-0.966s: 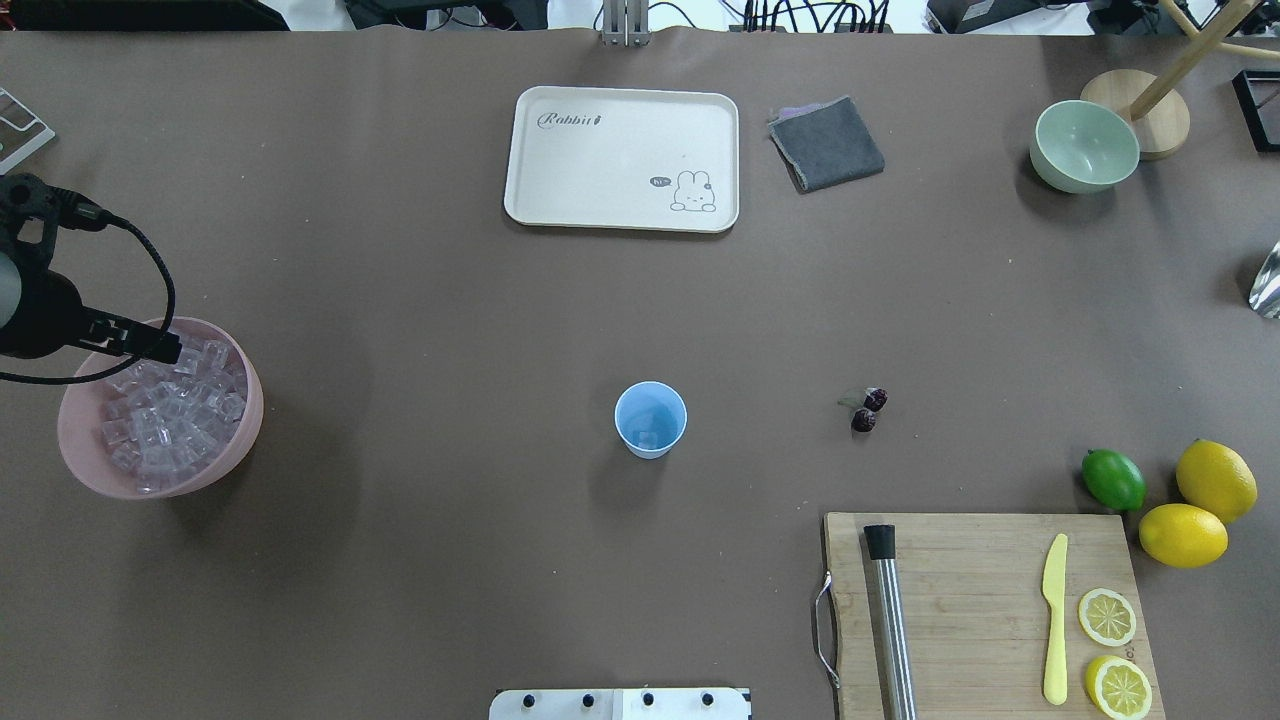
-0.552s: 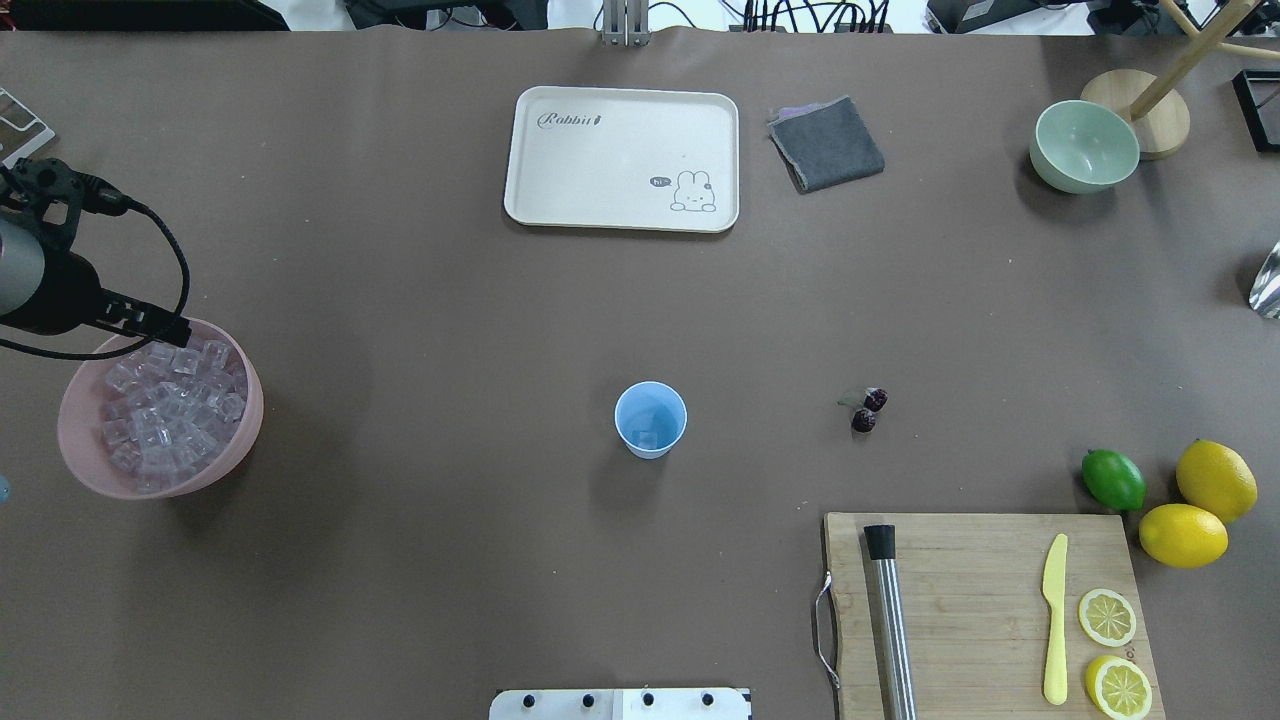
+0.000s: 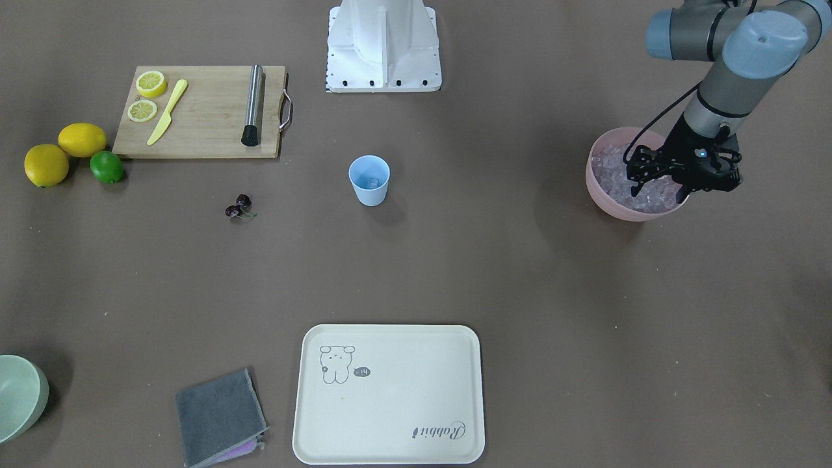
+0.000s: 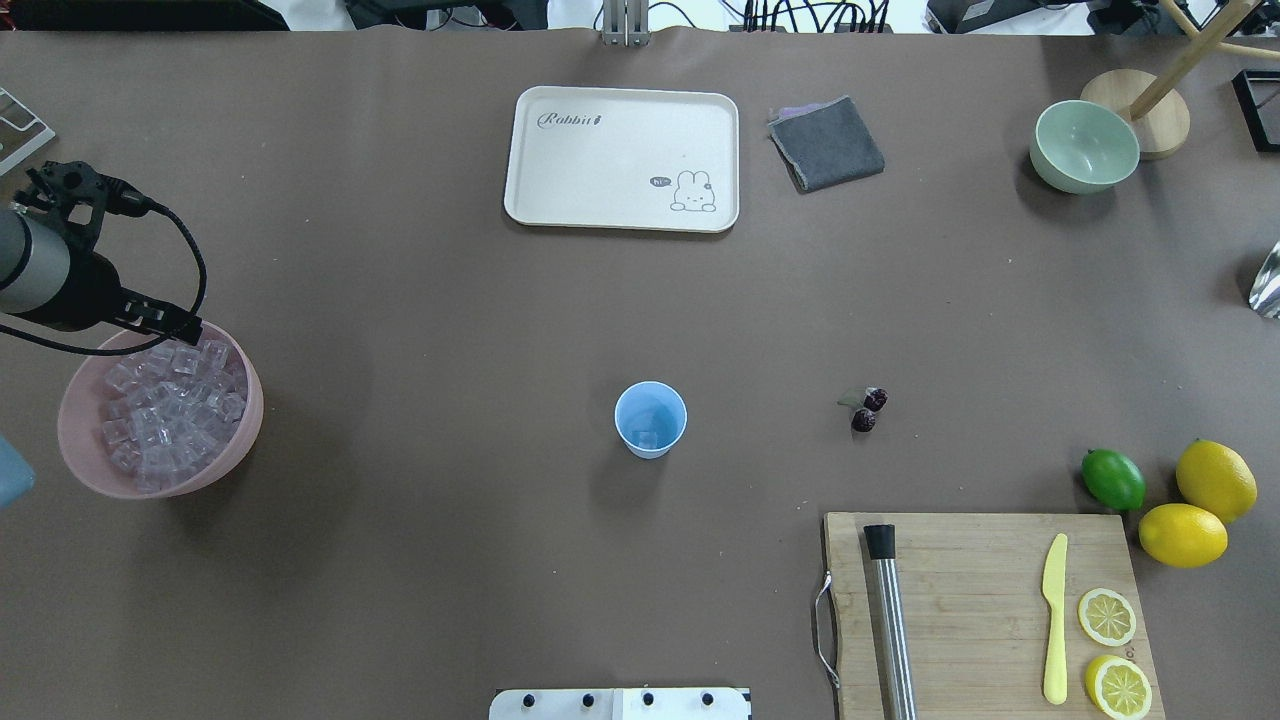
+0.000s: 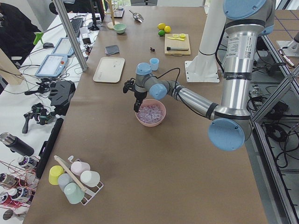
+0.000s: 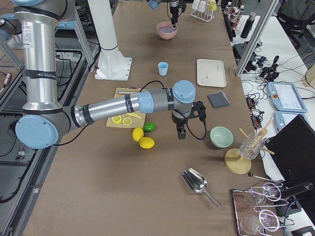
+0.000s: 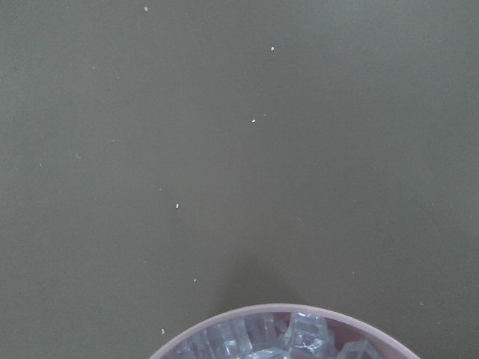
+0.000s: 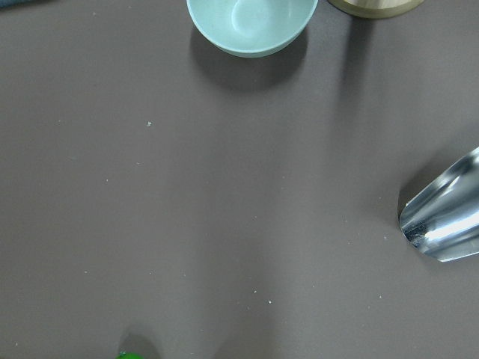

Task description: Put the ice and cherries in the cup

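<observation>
The light-blue cup (image 4: 650,420) stands upright mid-table and also shows in the front view (image 3: 369,181). One ice cube (image 4: 645,438) lies in it. The rest of the ice (image 4: 165,410) fills the pink bowl (image 4: 247,440) at the table's left. My left gripper (image 3: 660,190) hangs over the bowl's far side, just above the ice, with its fingers apart and nothing between them. The cherries (image 4: 868,410) lie on the table right of the cup. My right gripper (image 6: 181,132) shows only in the right side view, above the table near the lime; I cannot tell whether it is open.
A cream tray (image 4: 620,158) and a grey cloth (image 4: 826,143) lie at the far side. A pale green bowl (image 4: 1084,146) is at far right, with a metal scoop (image 8: 445,224) nearby. A cutting board (image 4: 980,610) holds a muddler, a knife and lemon slices; a lime (image 4: 1113,479) and two lemons are beside it.
My left gripper has come down a little and shifted slightly over the bowl's far side. Nothing else moved.
</observation>
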Robot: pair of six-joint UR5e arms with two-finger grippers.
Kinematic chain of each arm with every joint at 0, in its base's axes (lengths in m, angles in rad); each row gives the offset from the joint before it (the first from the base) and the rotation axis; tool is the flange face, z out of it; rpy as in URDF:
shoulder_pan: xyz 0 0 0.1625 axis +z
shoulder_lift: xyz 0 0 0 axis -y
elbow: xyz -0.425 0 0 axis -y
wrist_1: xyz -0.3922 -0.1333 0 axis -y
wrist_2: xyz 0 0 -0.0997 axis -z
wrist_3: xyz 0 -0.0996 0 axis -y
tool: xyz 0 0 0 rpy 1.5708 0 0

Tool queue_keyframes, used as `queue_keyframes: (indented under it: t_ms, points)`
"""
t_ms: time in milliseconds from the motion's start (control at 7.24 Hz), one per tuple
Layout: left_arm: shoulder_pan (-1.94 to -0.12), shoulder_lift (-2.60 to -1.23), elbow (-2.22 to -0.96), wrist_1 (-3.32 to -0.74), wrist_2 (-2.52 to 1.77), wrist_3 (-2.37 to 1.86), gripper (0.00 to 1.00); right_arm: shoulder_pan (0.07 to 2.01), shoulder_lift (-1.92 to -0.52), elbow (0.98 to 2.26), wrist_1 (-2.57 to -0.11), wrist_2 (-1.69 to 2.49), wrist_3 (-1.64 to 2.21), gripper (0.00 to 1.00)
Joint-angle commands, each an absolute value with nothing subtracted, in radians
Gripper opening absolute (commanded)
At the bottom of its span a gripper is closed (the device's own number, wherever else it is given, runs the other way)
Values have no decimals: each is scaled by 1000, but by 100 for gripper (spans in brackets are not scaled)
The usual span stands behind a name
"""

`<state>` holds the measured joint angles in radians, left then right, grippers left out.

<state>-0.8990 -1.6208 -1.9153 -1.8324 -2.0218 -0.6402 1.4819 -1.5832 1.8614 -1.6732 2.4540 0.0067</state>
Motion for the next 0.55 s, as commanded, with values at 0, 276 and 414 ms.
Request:
queue_keyframes:
  t_ms: [0,276,414]
  points:
    - [-894,-1621,-1902,-1835,-2022,-643,74,1482,-1582,1862,-1674,2457,8,100]
    - [-882,-1621,-1885,-1836,-2022,-641,75,1482,-1575,1861,-1674,2456,32,100]
    - [-868,-1620,-1867,-1870,-2022,-643,79,1482,-1574,1859,-1674,2456,32,100]
